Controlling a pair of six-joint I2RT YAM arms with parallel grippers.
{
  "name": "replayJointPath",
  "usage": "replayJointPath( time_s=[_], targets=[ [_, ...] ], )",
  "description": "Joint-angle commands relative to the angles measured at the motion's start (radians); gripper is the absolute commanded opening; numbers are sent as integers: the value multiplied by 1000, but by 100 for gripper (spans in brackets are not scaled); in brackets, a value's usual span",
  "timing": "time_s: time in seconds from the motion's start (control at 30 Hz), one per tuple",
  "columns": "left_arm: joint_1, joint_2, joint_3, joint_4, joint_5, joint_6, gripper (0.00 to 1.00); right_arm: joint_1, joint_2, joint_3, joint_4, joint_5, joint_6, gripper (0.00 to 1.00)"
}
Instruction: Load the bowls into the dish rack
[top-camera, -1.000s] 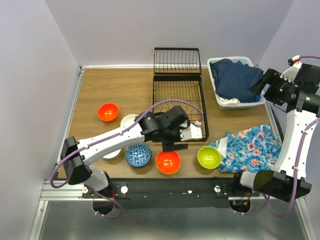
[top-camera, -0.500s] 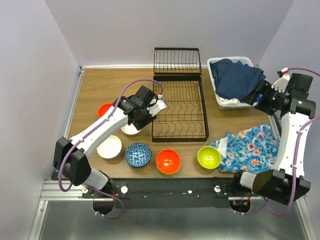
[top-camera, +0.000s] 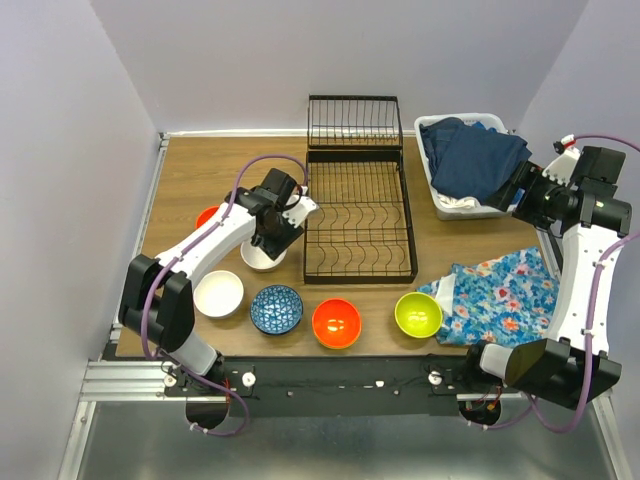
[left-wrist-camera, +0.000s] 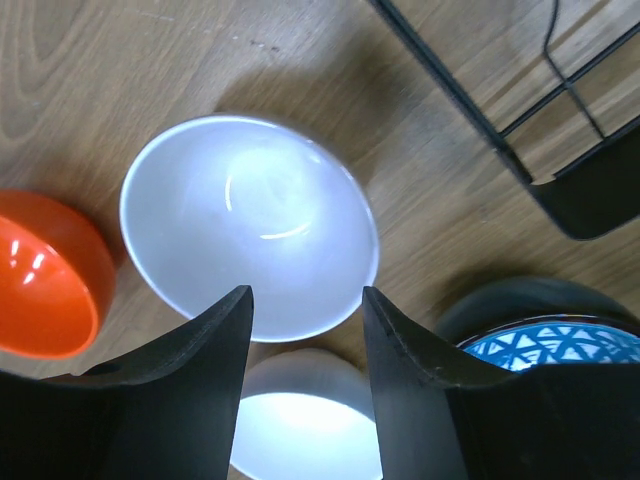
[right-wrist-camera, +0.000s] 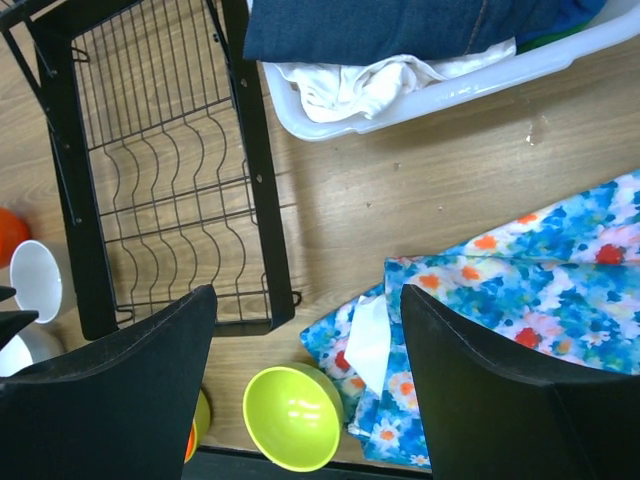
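From above, the left gripper (top-camera: 270, 238) is hovering over a small white round bowl (top-camera: 256, 263) on the wooden counter (top-camera: 200, 170), just beside the long black wire dish rack (top-camera: 360, 277), which is holding no bowls. At the left wrist, its jaws are standing partly apart, gripping nothing, above the bowl's near rim; closing askew there risks skidding it into the neighbouring glossy orange bowl (left-wrist-camera: 45, 275). At the right wrist, the right gripper (right-wrist-camera: 308, 295) is hanging wide open and empty.

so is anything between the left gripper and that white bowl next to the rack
Nothing visible. The left gripper hangs over the white bowl with its jaws apart and a clear view down into it. The orange bowl and the rack sit off to its sides.
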Motion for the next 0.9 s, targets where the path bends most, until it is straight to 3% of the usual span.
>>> replayJointPath(
  time_s=[0.0,0.13,0.6,0.87],
  targets=[
    [-7,-8,-2,9,123,-47,56,-7,2,-3,3,33,-28,82],
    [-19,23,-23,5,175,-55,51,-9,-7,-36,14,35,-28,81],
    [-44,107,-37,106,36,-122,40,-7,-10,-51,5,46,-33,80],
    [-42,112,-51,117,-27,-108,13,-7,-22,-94,21,44,-25,79]
  ],
)
